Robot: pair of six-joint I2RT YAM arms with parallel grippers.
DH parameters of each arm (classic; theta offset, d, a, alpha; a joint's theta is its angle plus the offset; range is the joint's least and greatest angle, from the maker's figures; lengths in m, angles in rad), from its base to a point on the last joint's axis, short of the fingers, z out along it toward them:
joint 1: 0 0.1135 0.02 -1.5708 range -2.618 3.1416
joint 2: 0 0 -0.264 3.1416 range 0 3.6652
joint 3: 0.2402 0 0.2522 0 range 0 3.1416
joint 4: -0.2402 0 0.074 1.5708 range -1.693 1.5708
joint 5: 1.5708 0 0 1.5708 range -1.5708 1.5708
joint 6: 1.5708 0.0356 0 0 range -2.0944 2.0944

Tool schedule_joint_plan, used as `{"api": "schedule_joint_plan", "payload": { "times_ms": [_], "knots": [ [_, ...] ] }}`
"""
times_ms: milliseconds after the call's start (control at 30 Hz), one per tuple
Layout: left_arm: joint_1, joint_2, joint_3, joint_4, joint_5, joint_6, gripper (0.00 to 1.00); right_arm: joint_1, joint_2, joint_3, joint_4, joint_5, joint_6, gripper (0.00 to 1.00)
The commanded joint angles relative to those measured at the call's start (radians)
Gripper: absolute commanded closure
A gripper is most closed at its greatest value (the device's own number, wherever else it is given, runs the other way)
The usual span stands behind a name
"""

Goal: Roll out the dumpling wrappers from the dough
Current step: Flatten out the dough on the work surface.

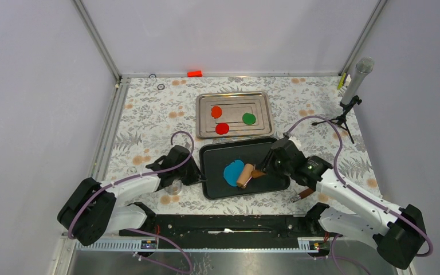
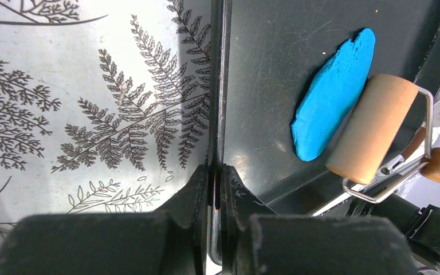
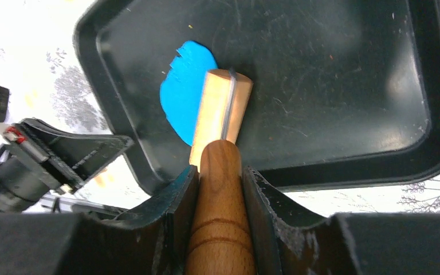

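The blue dough [image 1: 232, 172] lies as a flat ragged-edged sheet in the black tray [image 1: 263, 152]. A wooden roller [image 1: 244, 175] rests across its right edge. My right gripper [image 3: 220, 172] is shut on the roller's wooden handle [image 3: 220, 206], with the barrel [image 3: 220, 112] and the dough [image 3: 180, 94] just ahead of it. My left gripper [image 2: 216, 169] is shut on the black tray's left rim [image 2: 217, 86], and the dough [image 2: 332, 97] lies to its right. Three wrappers, orange [image 1: 216, 112], red [image 1: 222, 128] and green [image 1: 248, 118], lie on the metal tray [image 1: 234, 94] behind.
A microphone on a small tripod [image 1: 356, 80] stands at the back right. A red block [image 1: 194, 73] lies on the back edge. Another wooden-handled tool [image 1: 303, 193] lies by the right arm. The floral cloth [image 1: 149, 126] covers the table.
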Motion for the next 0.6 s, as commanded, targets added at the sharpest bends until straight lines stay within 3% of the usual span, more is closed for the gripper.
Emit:
{"api": "schedule_joint_plan", "payload": {
  "times_ms": [0,333,567],
  "knots": [
    [0.003,0.02,0.006,0.035,-0.043,-0.036,1.0,0.039,0.005,-0.025,0.064,0.064,0.024,1.0],
    [0.002,0.053,0.034,0.046,0.006,-0.018,1.0,0.06,-0.019,-0.073,0.072,0.118,0.014,1.0],
    [-0.004,0.079,0.036,0.046,0.037,0.003,1.0,0.074,0.084,-0.046,0.115,0.123,0.013,1.0]
  ]
}}
